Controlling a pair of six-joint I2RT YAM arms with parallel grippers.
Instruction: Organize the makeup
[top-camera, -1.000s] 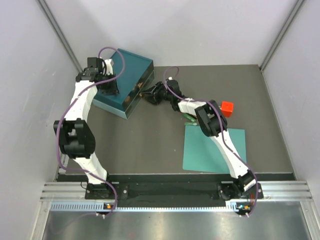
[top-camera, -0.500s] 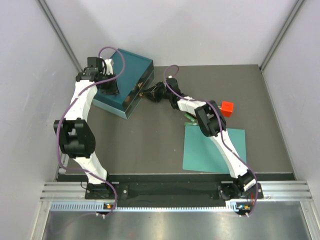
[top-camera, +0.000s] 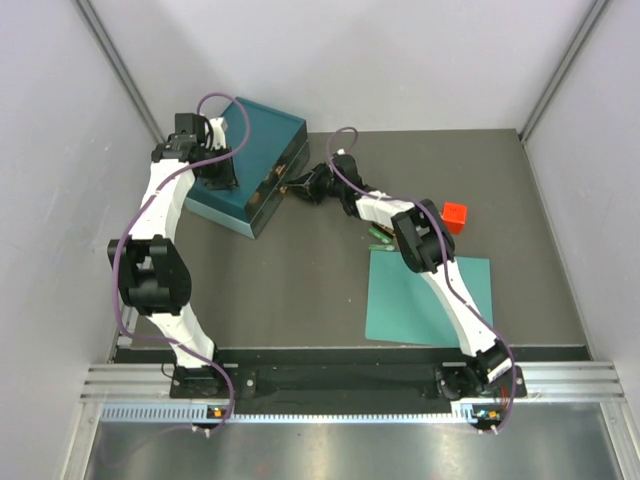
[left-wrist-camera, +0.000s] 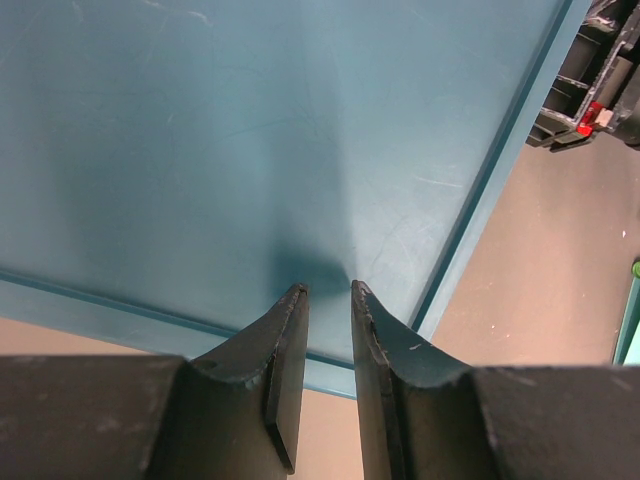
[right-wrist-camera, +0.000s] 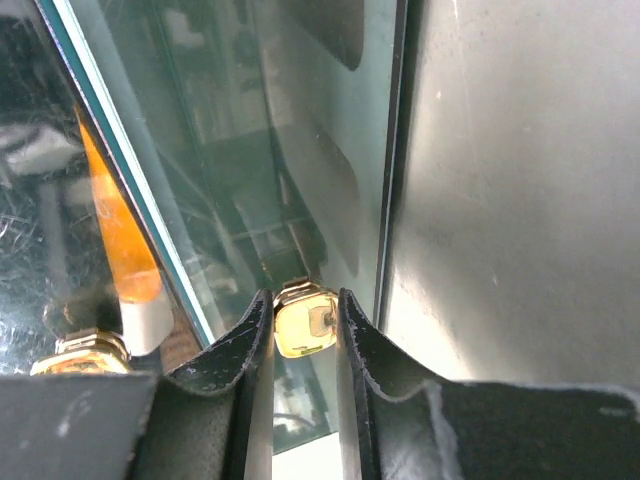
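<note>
The right pincer (right-wrist-camera: 303, 318) pinches a glossy gold clasp (right-wrist-camera: 305, 320) on the smooth teal case (top-camera: 247, 165); the left pincer (left-wrist-camera: 328, 297) hovers above its lid, narrowly parted.

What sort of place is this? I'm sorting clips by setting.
Probably a lab test cell: a dark table walled by plain grey panels, two robot arms on a metal rail, and staged props like a teal case.

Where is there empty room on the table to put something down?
The dark table is bare between the teal box and the mat, and at the back right behind the red cube. It is crowded by the box front, where the right end effector grips a gold knob.
</note>
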